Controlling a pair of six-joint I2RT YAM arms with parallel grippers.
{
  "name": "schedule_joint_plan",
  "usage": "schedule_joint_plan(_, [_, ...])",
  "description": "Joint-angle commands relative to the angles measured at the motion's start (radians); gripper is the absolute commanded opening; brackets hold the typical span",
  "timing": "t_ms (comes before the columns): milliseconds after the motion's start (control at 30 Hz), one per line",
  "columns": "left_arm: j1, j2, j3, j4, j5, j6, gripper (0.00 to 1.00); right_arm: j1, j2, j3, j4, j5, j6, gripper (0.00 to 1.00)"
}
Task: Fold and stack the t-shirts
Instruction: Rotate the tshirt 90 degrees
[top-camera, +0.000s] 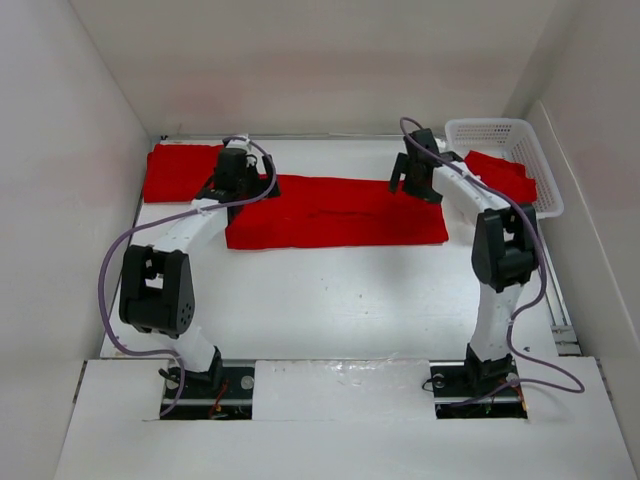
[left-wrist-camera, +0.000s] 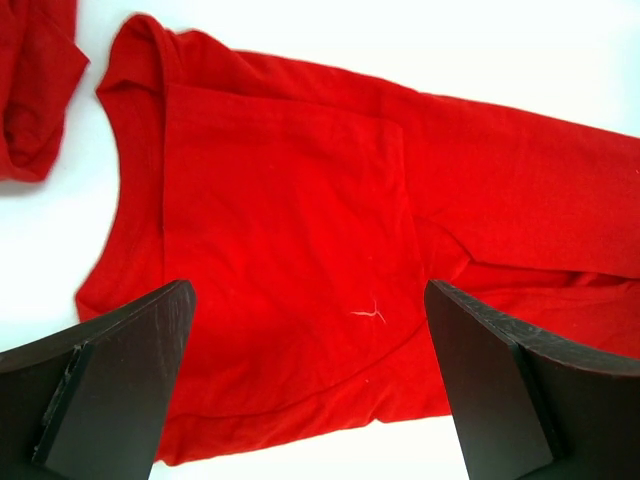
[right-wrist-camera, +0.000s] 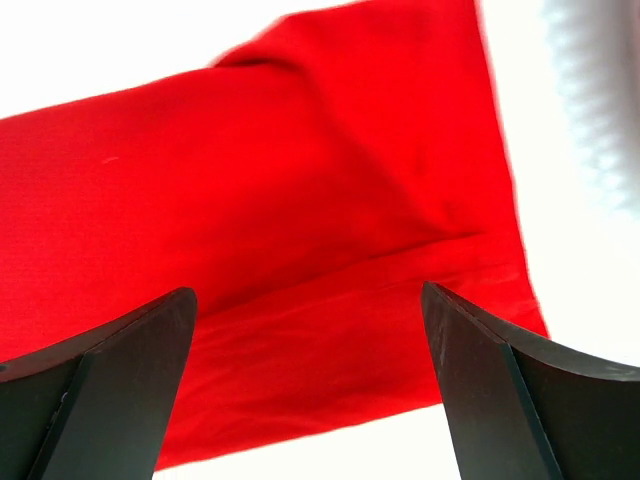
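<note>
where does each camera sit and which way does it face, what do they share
Top external: above and behind the arm bases, looking down over the table; both whole arms show, left gripper and right gripper open above the long t-shirt.
Left wrist: on the left arm, looking down between its own dark fingers at that shirt's left end, a red pile at the edge.
Right wrist: on the right arm, looking down between its fingers at the shirt's right end.
Shared: all three see the long t-shirt.
</note>
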Motion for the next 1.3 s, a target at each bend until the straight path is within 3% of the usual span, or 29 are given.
schedule_joint_plan(0, [0.003,-0.026,-0.014,0.007,0.027,-0.033,1.0,0.024,0.035,0.118,-0.04,0.02,-0.047,1.0])
schedule_joint_plan(200, [0.003,0.06,-0.027,0.016,0.091,-0.063,1.0,0.033,0.208,0.28,-0.122,-0.062,-0.038,1.0])
schedule_joint_plan(400, [0.003,0.259,0.15,-0.094,0.116,-0.063,1.0,0.024,0.343,0.46,-0.246,-0.08,-0.015,1.0])
schedule_joint_plan(700, [0.003,0.516,0.4,-0.221,0.102,-0.043,1.0,-0.033,0.275,0.25,-0.21,-0.165,0.033,1.0])
schedule_joint_plan(867, [-0.007,0.675,0.665,-0.338,0.102,-0.008,1.0,0.013,0.144,0.034,-0.153,-0.154,0.033,1.0])
schedule_joint_plan(967, [-0.048,0.785,0.867,-0.37,0.136,0.004,1.0,0.17,0.028,-0.218,-0.115,-0.145,0.066,1.0])
schedule_joint_plan(1067, [-0.094,0.891,1.051,-0.398,0.149,0.016,1.0,0.319,-0.072,-0.366,-0.069,-0.195,0.121,1.0])
schedule_joint_plan(1100, [-0.111,0.966,1.184,-0.43,0.149,0.028,1.0,0.379,-0.091,-0.406,-0.053,-0.255,0.132,1.0])
schedule_joint_plan(1133, [-0.143,0.996,1.244,-0.43,0.149,0.029,1.0,0.506,-0.103,-0.46,-0.042,-0.281,0.149,1.0])
schedule_joint_plan(1200, [-0.166,1.028,1.311,-0.366,0.18,0.018,1.0,0.635,-0.112,-0.472,-0.016,-0.342,0.178,1.0])
schedule_joint_plan(1267, [-0.186,1.016,1.268,-0.277,0.192,-0.026,1.0,0.801,-0.103,-0.43,-0.007,-0.389,0.188,1.0])
